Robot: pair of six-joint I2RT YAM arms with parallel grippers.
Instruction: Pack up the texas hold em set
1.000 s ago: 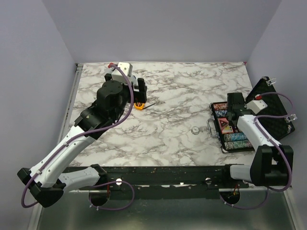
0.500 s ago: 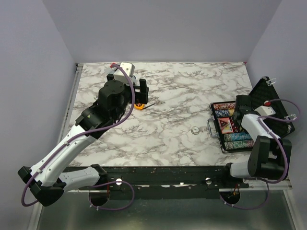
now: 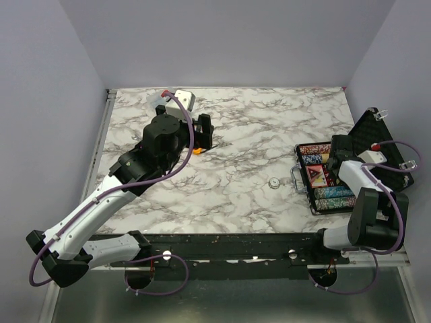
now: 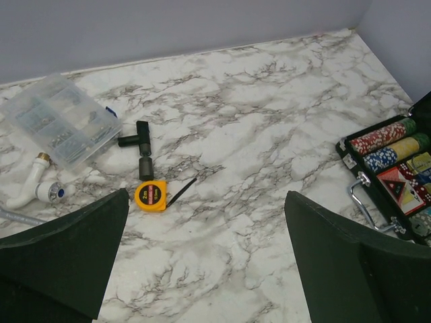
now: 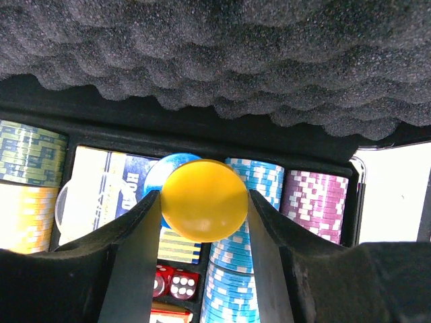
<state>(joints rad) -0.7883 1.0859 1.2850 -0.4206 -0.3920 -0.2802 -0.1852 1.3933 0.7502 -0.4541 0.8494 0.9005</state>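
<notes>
Top external view: a white marble-patterned table (image 3: 269,128) sits boxed in by plain lavender walls. At its right edge the black hard briefcase (image 3: 311,156) lies open, foam lid (image 3: 380,145) tilted back and chip rows showing. The right gripper (image 5: 204,208) hangs over the tray, clenched on a yellow disc (image 5: 204,199). A blue disc (image 5: 161,176) lies just behind it, and red dice (image 5: 172,282) lie below. The left gripper (image 3: 202,131) hovers over the far left of the table, jaws spread wide and empty. Near it are a yellow tape measure (image 4: 150,196), a black T-shaped fitting (image 4: 141,145), a clear plastic compartment box (image 4: 59,118) and a white pipe fitting (image 4: 30,188). A small pale round piece (image 3: 274,182) lies alone, left of the case.
</notes>
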